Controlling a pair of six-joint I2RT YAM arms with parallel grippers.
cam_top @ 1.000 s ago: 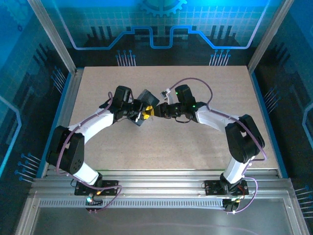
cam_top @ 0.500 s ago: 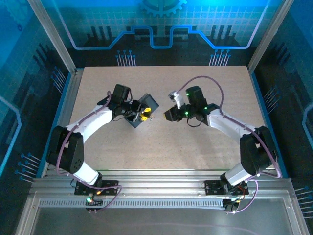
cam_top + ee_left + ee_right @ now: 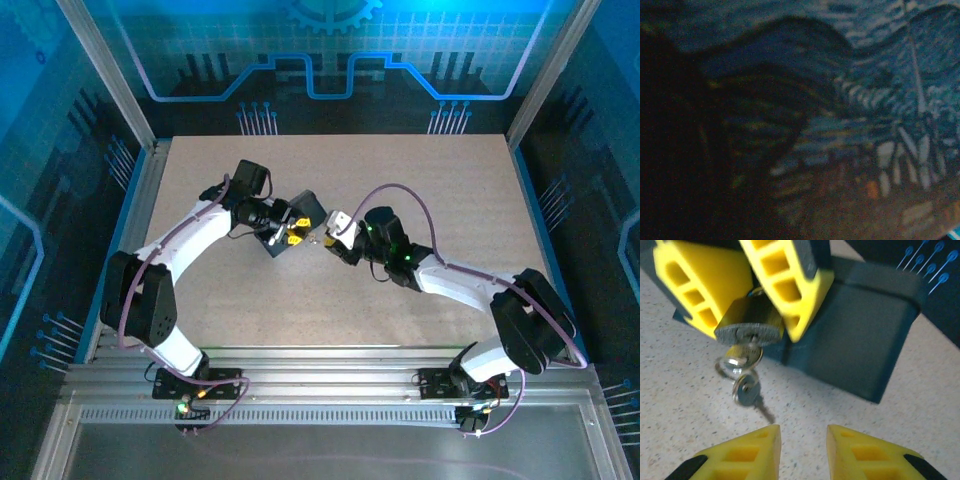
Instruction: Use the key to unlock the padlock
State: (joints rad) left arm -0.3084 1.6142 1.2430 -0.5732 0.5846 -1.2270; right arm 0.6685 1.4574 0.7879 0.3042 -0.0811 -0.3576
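Note:
The padlock (image 3: 747, 322), small with a brassy dark body, is pinched between the yellow fingers (image 3: 695, 285) of my left gripper (image 3: 291, 236). A silvery key (image 3: 742, 357) sticks in its keyhole, and a second key (image 3: 746, 392) dangles from the ring below it. My right gripper (image 3: 803, 440) is open with nothing between its fingers, a short way from the keys and pointing at them. From above, the right gripper (image 3: 330, 244) sits just right of the left one. The shackle is hidden behind the left fingers.
The dark blue tin (image 3: 860, 335) sits right behind the padlock, at the left gripper (image 3: 300, 212) in the top view. Its swirl pattern (image 3: 855, 90) is close and blurred in the left wrist view. The speckled tabletop (image 3: 420, 180) spreads all round.
The right gripper pulled away to the right from the padlock, then came back close to it. The left arm shifted a little and kept its hold.

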